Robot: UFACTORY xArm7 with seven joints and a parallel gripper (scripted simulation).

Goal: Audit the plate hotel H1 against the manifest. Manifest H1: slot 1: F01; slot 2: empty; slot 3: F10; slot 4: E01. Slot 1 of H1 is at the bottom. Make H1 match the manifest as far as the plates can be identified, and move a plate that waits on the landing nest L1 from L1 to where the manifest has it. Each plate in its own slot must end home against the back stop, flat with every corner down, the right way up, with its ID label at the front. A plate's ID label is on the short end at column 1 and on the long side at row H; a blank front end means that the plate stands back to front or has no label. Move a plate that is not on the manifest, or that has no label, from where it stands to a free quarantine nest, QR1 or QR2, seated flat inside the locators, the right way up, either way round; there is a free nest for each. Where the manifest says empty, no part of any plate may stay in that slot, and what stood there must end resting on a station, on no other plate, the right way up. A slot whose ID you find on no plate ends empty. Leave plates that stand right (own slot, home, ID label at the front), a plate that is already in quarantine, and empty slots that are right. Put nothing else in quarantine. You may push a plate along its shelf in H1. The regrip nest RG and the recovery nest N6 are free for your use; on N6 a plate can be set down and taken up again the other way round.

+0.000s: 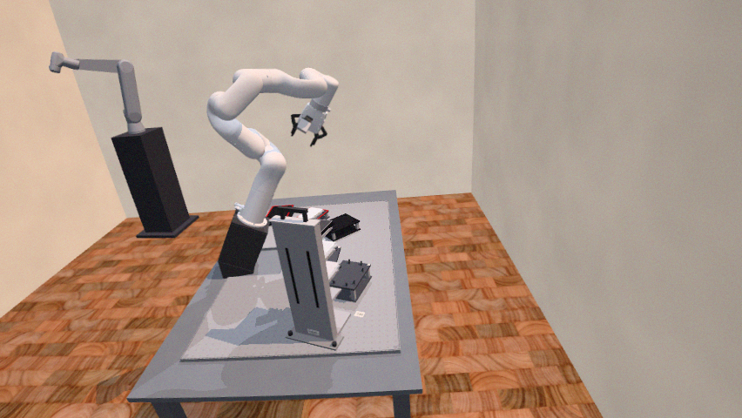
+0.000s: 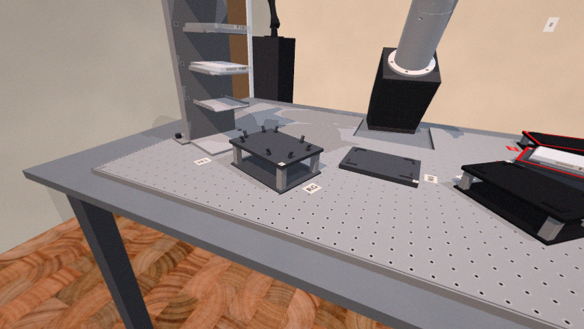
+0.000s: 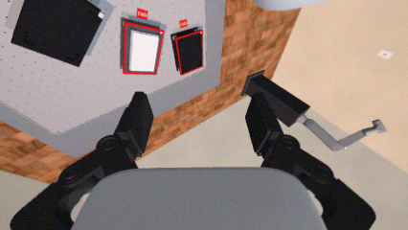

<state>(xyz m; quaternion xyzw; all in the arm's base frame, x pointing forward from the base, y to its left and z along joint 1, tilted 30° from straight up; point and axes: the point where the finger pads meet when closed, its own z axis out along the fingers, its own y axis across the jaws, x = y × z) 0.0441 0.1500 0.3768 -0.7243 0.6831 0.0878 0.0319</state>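
Claw (image 3: pixel 198 120) seen from above its grey body, two black fingers spread wide, nothing between them. Far below, grey table (image 3: pixel 57 103) corner with dotted top. On it: large black platform (image 3: pixel 55 30) at upper left; red-framed nest holding white plate (image 3: pixel 142 50); beside it, red-framed nest (image 3: pixel 189 50) with dark inside. Small red tag above each nest. Wood floor past table edge. Black pedestal with grey arm (image 3: pixel 335 136) at right.

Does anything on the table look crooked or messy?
Nothing looks spilled, tipped or broken. One red-edged tray holds a white plate lying flat; the red-edged tray beside it holds none. The white plates in the tall rack sit level, as far as shows. The claw hangs open, high up, holding nothing.
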